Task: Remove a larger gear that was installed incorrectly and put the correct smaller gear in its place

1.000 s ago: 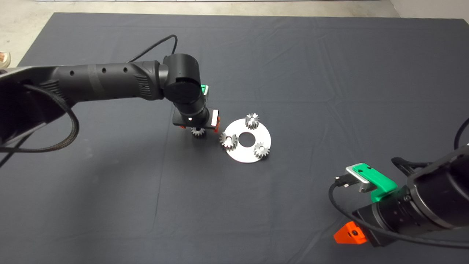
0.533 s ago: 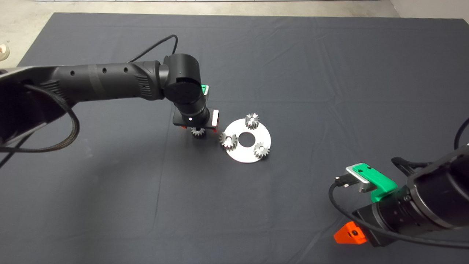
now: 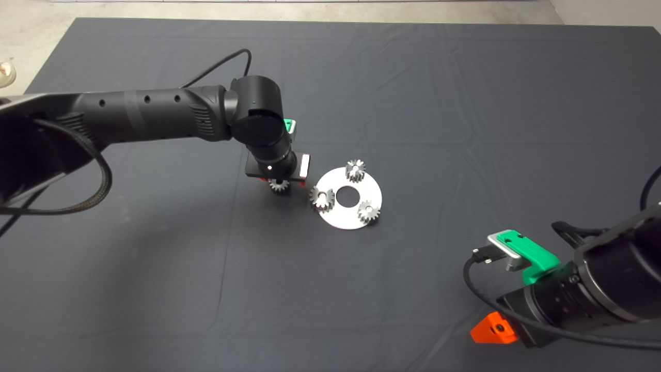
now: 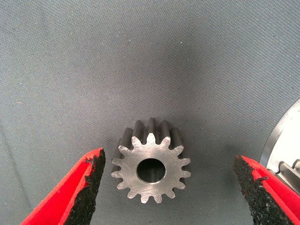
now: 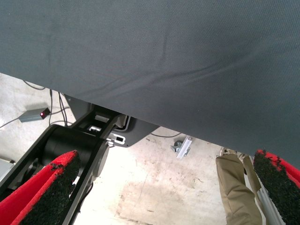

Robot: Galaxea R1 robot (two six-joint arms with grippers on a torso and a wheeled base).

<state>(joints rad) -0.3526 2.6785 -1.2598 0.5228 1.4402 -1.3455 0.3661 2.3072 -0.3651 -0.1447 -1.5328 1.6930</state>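
Got the left gripper (image 4: pixel 169 165) hanging straight down over the smaller gear (image 4: pixel 151 168), out on the dark mat (image 3: pixel 155 268) just beside the round silvery plate (image 3: pixel 351 219). Wide open right now, red fingers (image 4: pixel 75 192) with black pads either side of the gear, clear gap on both sides, gripping nothing. Lying flat on the mat, that gear, centre hole facing up, teeth all round. From the head view, only half of it peeking out from under the wrist.

Over on the plate: three more gears standing round a big centre hole. Looks like the larger gear (image 3: pixel 321 198) sitting at the plate edge nearest the left gripper, a touch wider than the far gear (image 3: pixel 356 170) and the near gear (image 3: pixel 368 211). Can spot a sliver of the plate rim in the left wrist view too.

Right gripper (image 5: pixel 166 187) parked down at the lower right edge of the mat, well apart from everything. Fingers spread wide as well, nothing between them. Looking past the mat edge to a pale floor, with a black machine base, some cables and a person's leg (image 5: pixel 236 187) in tan trousers.
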